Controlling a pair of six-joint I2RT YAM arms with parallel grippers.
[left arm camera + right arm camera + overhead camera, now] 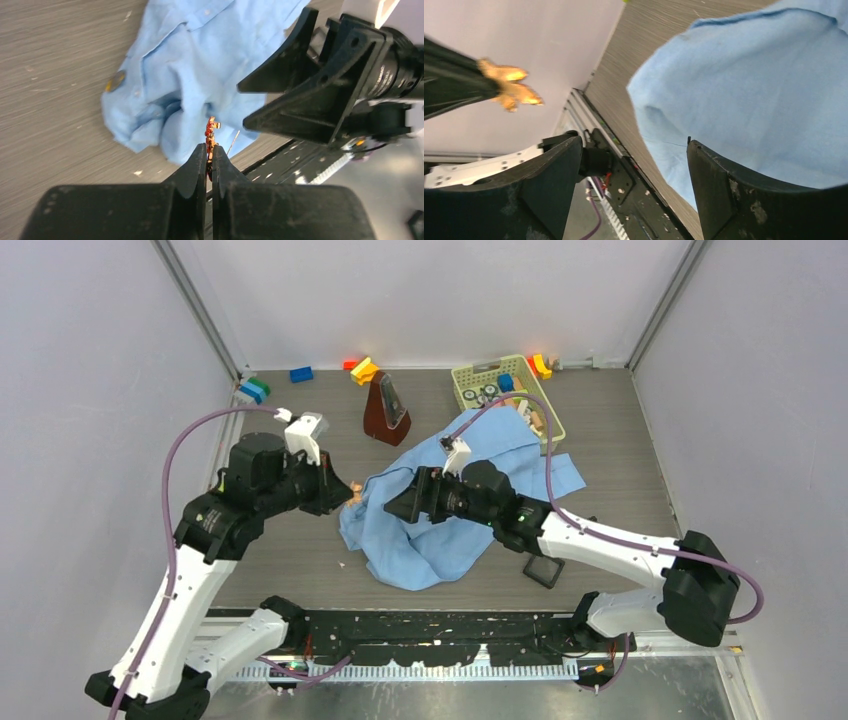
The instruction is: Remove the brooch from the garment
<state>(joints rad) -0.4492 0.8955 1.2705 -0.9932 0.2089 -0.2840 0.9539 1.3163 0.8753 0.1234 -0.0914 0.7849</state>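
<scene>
The light-blue garment (440, 510) lies crumpled mid-table; it also shows in the left wrist view (200, 65) and the right wrist view (749, 95). My left gripper (345, 495) is shut on the gold and red brooch (211, 135), held above the table just left of the garment's edge. The brooch also shows in the top view (355, 490) and as a gold star shape in the right wrist view (509, 85). Its loose pin sticks out beside it. My right gripper (395, 508) is open and empty, hovering over the garment, facing the left gripper.
A brown metronome (385, 412) stands behind the garment. A yellow-green basket (505, 390) with small items sits at the back right. Coloured blocks (362, 370) lie along the back wall. A black square object (543, 570) lies near the front edge.
</scene>
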